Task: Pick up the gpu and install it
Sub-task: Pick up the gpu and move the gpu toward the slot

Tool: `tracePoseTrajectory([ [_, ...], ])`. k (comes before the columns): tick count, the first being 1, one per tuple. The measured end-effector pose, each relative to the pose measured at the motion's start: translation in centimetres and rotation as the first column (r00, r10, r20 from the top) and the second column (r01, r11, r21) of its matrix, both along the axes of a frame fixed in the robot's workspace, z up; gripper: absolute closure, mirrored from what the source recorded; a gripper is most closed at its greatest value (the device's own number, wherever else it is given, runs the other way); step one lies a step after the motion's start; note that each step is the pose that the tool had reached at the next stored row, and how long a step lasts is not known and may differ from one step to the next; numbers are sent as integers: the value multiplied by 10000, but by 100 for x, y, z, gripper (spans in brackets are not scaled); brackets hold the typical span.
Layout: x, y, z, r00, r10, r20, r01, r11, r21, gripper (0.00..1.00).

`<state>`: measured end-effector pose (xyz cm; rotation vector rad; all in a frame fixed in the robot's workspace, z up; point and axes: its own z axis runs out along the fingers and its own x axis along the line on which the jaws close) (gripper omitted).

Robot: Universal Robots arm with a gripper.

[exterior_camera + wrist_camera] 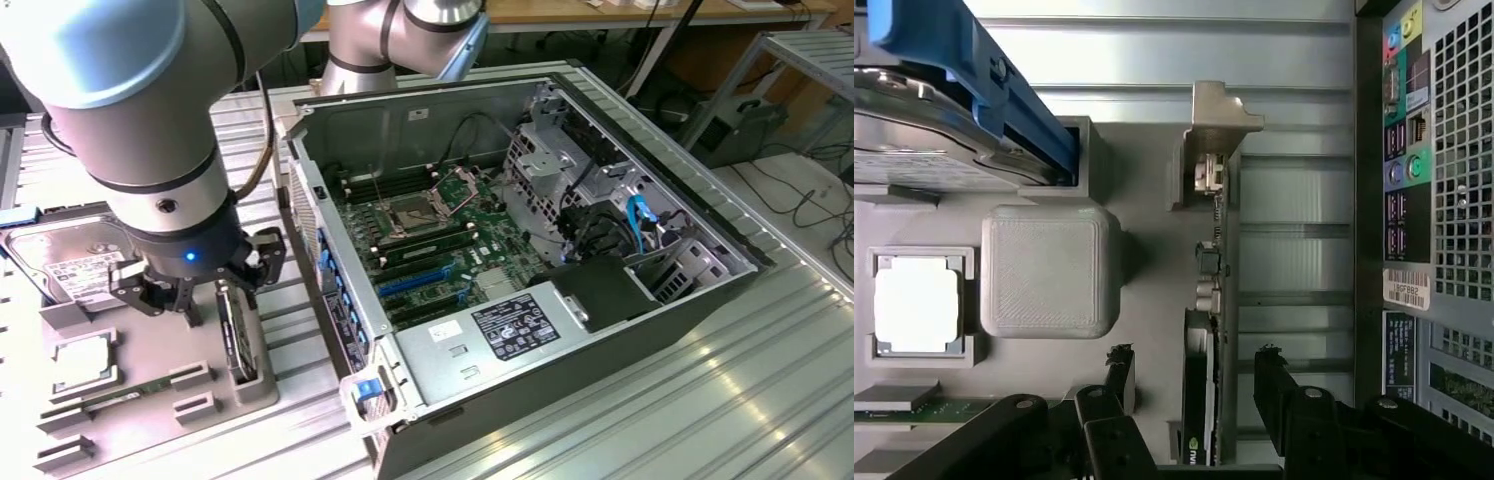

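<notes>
1. I am holding my gripper [200,295] [1194,385] fully open and gripping nothing.
2. In the wrist view its two black fingers [1269,375] are standing on either side of the gpu [1202,420], with a gap showing on each side, so they are not touching it.
3. The gpu [240,345] is standing on its edge in a slot of the grey tray [160,345], directly under my gripper, with its pale metal bracket [1219,125] at the end away from the fingers.
4. The tray is lying on a ribbed metal counter [641,400], just beside the open computer case [694,290], which is lying on its side with its green motherboard [441,240] facing up.
5. Wooden desks, hanging cables and a metal frame are showing behind the counter.
6. I am counting in the tray:
   - one gpu
   - one hard drive [60,262] [924,140] with a blue rail
   - one processor [83,357] [916,305]
   - one green memory stick [134,388] [904,408]
   - one square grey block [1049,270]
7. I am counting one computer case on the counter.
</notes>
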<state>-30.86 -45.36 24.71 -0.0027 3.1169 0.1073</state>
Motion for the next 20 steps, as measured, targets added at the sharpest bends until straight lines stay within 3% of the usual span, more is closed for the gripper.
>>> tracePoseTrajectory([
  [8, 0, -60, -70, 10000, 0, 3, 0, 10000, 6, 40],
  [20, 1, -81, -78, 10000, -1, 4, 1, 10000, 4, 40],
])
